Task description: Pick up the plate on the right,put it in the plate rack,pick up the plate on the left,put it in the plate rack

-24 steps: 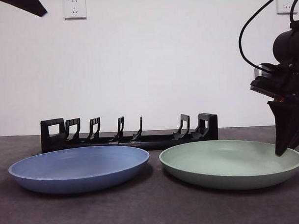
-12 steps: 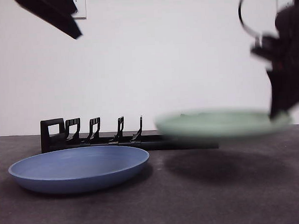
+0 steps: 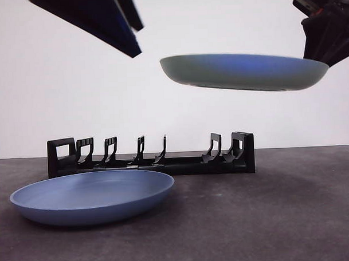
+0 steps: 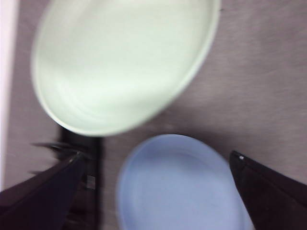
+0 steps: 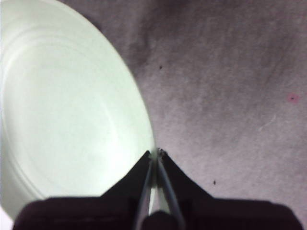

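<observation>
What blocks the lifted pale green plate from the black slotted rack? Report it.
Nothing visible. The right gripper holds the pale green plate by its rim, high above the black slotted rack; its slots stand free. The round blue plate lies in front.

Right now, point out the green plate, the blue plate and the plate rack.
green plate (image 3: pixel 244 72), front view, underside, held in the air.
blue plate (image 3: pixel 92 197), front view, inner surface, on the table.
plate rack (image 3: pixel 151 156), front view, middle dividers.

Two plates: green plate (image 3: pixel 244 72), blue plate (image 3: pixel 92 196). One plate rack (image 3: pixel 151 156). Two pincers: left pincer (image 4: pixel 153 167), right pincer (image 5: pixel 156 154).
</observation>
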### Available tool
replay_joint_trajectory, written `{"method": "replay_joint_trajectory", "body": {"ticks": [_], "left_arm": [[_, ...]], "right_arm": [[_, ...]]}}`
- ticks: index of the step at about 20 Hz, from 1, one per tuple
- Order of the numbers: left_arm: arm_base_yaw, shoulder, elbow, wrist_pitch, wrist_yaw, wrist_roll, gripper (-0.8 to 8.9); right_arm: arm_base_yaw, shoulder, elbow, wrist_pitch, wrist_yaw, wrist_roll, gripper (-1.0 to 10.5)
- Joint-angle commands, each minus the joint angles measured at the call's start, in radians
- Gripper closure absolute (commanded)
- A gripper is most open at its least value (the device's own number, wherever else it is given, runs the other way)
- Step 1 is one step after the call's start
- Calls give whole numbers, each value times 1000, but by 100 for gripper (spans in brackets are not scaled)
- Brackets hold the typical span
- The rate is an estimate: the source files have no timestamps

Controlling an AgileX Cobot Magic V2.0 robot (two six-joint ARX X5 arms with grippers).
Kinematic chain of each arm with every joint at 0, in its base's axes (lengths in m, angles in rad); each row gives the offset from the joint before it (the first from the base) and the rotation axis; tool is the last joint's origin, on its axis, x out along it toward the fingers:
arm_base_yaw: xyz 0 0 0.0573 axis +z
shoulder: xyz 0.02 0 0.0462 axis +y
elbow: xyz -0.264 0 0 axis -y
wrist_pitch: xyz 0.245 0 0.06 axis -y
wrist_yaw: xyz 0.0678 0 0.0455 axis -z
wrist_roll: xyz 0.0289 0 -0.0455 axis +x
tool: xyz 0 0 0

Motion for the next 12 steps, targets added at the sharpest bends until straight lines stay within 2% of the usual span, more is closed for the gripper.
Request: {"method": "replay_joint_trajectory", "body": {"ticks": [1,5,10,12], "left_arm": [[-16,12,2,37,-10,153,249],[-29,23,2,81,-18,252,249],[-42,34,2,106,-18,262,262],[-45,37,2,106,-17,261,359]], "right_arm": [[12,10,20,-18,-29,-8,963],[39,9,37,-44,-28,-8,963],[72,9,37,-42,-29,8,963],[85,9,37,-40,-30,16,962]]}}
